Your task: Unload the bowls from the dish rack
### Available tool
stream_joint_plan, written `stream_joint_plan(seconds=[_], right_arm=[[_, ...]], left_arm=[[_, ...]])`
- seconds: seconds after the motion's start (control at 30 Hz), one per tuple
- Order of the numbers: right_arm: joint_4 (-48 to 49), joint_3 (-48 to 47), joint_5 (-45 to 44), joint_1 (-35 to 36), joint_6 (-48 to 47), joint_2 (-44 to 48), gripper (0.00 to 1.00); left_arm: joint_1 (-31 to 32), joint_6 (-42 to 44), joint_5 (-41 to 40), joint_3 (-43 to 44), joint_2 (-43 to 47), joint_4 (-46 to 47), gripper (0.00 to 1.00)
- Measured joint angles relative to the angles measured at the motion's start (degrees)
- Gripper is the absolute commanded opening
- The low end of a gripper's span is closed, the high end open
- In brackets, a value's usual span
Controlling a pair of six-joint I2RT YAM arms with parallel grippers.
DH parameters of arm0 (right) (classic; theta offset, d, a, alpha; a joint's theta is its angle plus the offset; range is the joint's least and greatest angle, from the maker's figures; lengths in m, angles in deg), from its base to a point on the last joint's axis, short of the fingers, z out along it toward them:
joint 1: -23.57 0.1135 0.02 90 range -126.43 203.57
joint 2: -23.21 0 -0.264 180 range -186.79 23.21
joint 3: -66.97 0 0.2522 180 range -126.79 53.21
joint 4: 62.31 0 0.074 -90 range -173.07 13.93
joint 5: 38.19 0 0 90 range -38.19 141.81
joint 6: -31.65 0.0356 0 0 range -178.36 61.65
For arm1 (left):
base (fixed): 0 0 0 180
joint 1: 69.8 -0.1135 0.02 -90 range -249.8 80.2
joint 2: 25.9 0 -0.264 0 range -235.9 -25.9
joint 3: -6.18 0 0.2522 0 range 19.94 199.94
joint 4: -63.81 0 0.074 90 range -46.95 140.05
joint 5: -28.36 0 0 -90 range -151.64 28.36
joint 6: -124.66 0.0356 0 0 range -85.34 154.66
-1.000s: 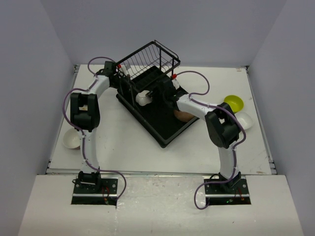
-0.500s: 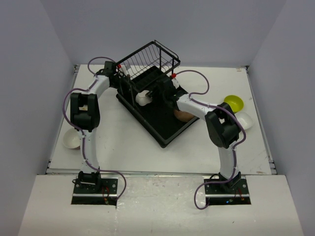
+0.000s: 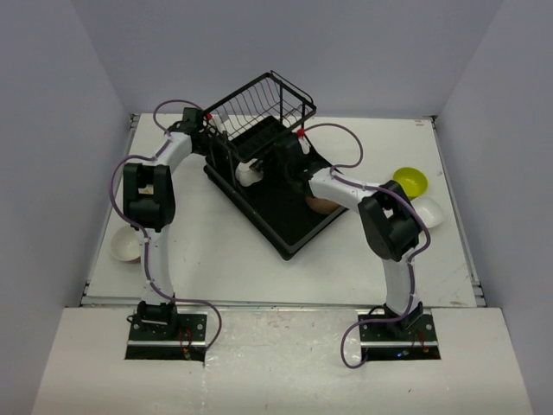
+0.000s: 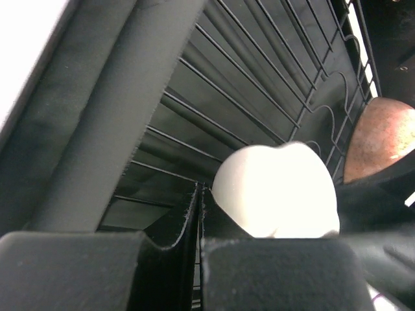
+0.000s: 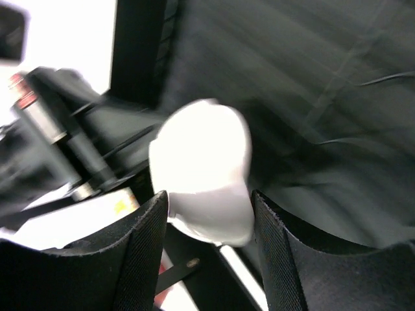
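The dish rack (image 3: 281, 226) filled the middle of the table (image 3: 242, 272), and its wire basket (image 3: 263, 104) walled off the far end. The left gripper (image 4: 198, 192) and right gripper (image 5: 209, 202) crowded the white bowl (image 3: 247, 175) inside the rack. Bare tabletop ran along the near edge.

White table (image 3: 220, 252), pale walls (image 3: 52, 130) (lavender-grey), metal strip (image 3: 285, 302) along near edge

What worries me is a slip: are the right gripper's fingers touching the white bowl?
Cannot tell. In the right wrist view the white bowl sits between the right gripper's fingers, but blur hides contact or gap.
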State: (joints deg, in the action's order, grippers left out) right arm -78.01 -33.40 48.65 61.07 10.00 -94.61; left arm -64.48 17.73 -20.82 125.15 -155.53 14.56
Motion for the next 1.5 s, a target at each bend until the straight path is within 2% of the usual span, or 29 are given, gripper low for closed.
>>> stream_joint_plan(seconds=[0.23, 0.63, 0.83, 1.07, 1.1, 1.13, 1.17, 1.33, 1.5], right_arm=[[7.1, 0.4, 3.8, 2.5, 0.0, 0.0, 0.54], [7.5, 0.5, 4.0, 2.6, 0.6, 0.0, 0.53], [7.2, 0.8, 3.1, 2.6, 2.2, 0.0, 0.42], [10.4, 2.1, 2.6, 2.6, 5.0, 0.0, 0.35], [10.8, 2.4, 2.5, 2.6, 5.3, 0.0, 0.31], [11.3, 2.6, 2.5, 2.6, 5.7, 0.0, 0.2], [12.2, 2.8, 2.7, 2.6, 6.2, 0.0, 0.16], [16.0, 2.8, 2.6, 2.8, 7.5, -0.2, 0.0], [16.5, 2.9, 2.7, 2.8, 7.3, -0.3, 0.0]], left_arm=[[0.1, 0.0, 1.0, 0.0, 0.0, -0.5, 0.0], [0.1, 0.0, 1.1, -0.1, 0.0, -0.5, 0.0], [0.1, 0.0, 1.2, -0.1, 0.0, -0.5, 0.0], [0.1, 0.0, 1.4, -0.1, 0.0, -0.5, 0.0], [0.1, 0.0, 1.4, -0.1, 0.0, -0.6, 0.0], [0.1, 0.0, 1.4, -0.1, 0.0, -0.6, 0.0], [0.1, 0.0, 1.4, -0.1, 0.0, -0.5, 0.0], [0.1, 0.0, 1.4, -0.1, 0.0, -0.6, 0.0], [0.2, 0.0, 1.4, -0.1, 0.0, -0.6, 0.0]])
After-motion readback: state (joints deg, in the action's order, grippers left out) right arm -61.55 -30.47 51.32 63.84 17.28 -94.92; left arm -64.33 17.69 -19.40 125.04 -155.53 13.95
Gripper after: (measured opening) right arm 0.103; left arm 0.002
